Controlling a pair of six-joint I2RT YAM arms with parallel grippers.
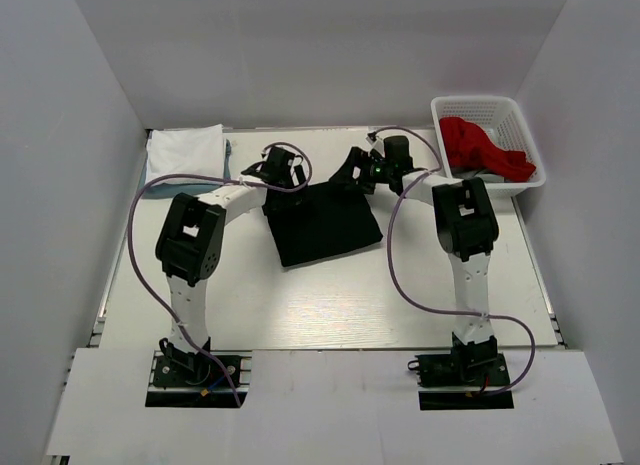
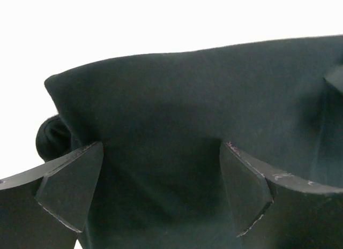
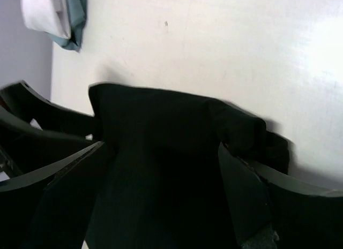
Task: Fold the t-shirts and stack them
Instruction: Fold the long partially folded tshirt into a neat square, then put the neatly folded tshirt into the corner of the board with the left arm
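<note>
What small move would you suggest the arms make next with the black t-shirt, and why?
Probably close the left arm's fingers and the right arm's fingers on the far edge of the black t-shirt. Both are spread open at that edge, and the shirt looks only partly folded, apart from the folded stack at the far left.

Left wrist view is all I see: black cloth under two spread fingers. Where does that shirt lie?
Observer: The black t-shirt lies in the middle of the table, between the two arms.
Operator: And the other arm?
Observer: The right end effector is open over the shirt's far right corner.
Operator: Anything stacked?
Observer: A folded white t-shirt sits on a blue-grey t-shirt at the table's far left corner.
</note>
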